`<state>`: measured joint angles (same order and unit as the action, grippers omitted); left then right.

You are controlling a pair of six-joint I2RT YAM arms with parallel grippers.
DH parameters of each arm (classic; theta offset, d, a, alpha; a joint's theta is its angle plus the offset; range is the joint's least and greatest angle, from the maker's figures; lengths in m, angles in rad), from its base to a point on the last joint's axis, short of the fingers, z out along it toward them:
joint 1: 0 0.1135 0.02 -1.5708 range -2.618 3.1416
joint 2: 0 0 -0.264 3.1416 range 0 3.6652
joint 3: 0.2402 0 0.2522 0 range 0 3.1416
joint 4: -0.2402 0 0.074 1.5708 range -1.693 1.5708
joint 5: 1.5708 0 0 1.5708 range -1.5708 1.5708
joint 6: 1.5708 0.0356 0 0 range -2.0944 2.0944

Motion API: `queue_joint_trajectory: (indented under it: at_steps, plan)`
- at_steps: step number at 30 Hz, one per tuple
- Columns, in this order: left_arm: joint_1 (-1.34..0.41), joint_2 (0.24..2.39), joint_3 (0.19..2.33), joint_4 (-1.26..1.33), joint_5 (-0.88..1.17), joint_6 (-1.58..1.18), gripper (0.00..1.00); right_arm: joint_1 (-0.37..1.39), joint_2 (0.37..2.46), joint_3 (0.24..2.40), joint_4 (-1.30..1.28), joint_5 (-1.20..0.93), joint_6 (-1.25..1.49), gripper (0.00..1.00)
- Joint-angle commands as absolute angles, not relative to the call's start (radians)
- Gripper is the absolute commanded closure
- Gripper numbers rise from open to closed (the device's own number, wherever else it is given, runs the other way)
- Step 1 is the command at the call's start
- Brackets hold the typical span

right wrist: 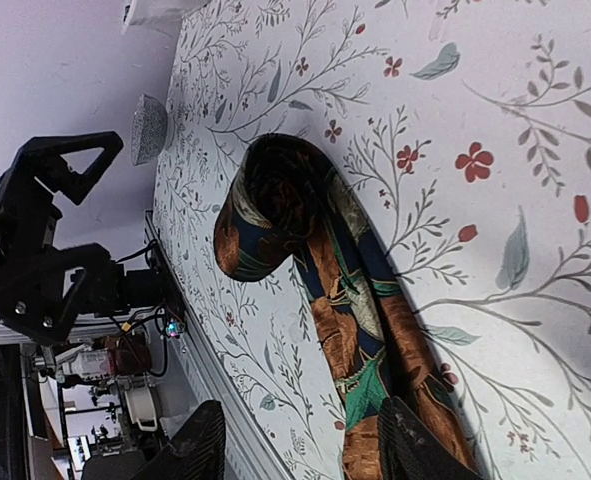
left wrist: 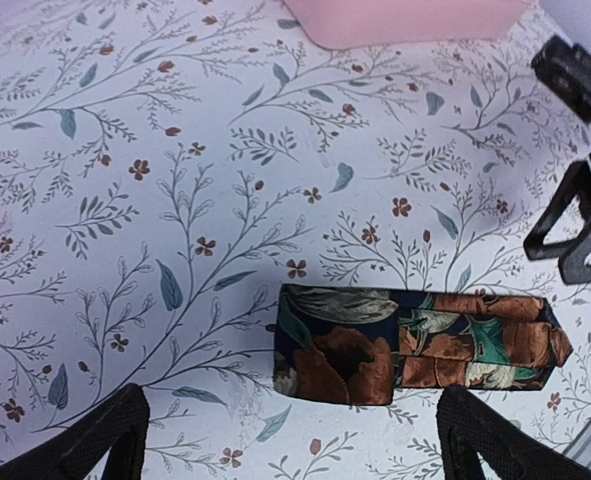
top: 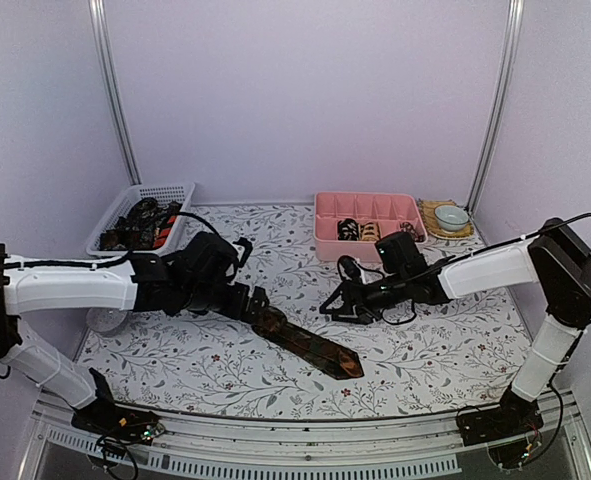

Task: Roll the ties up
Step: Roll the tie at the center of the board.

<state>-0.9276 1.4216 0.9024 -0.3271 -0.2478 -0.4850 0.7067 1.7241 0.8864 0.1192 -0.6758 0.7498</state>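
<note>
Floral-print surface [top: 425,350], lilac walls [top: 305,90] round it. Nearest me, one tie [top: 310,342] lies on the surface at a slant: wide pointed end twd the near edge, other end up-left by the left tool [top: 253,300]. Tie is dark w/ rust-brown & green leaf print. On the left wrist cam that far end is turned over on itself into a short flat bundle, a few layers thick. It sits btwn the two fingers [left wrist: 90,440] but touches neither. Left tool is spread wide, nothing in it. Right wrist cam shows the same end from the side, as a curl standing up off the surface w/ the rest of the strip running back twd the lens.

Right tool [top: 333,305] is just beyond the tie's middle, pointing at the left tool. Its fingers [right wrist: 200,445] stand apart w/ bare surface showing btwn them. One finger overlaps the strip's edge in view; can't tell if it touches. Nothing clamped.

Further back, right of centre, pink tray [top: 320,225] w/ coiled ties [top: 349,230] in its compartments; I can make out three. Back left, white basket [top: 160,190] w/ a heap of ties [top: 140,222], dark & orange-red. Back right, pale cup [top: 452,215] just beside the tray.
</note>
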Motion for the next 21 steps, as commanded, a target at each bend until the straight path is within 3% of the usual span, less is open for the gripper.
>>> queue_joint_trajectory:
  at_steps: [1, 13, 21]
  plan:
    - [-0.824, 1.333, 0.795, -0.217, -0.082, -0.518, 0.0, 0.772, 1.846, 0.952, 0.214, -0.687, 0.857, 0.48]
    - [-0.675, 1.436, 0.658, 0.043, 0.194, -0.524, 0.07, 0.847, 2.04, 1.095, 0.282, -0.675, 0.978, 0.49]
    - [-0.67, 1.506, 0.682, 0.091, 0.244, -0.525, 0.11, 0.864, 2.115, 1.15, 0.303, -0.684, 1.024, 0.49]
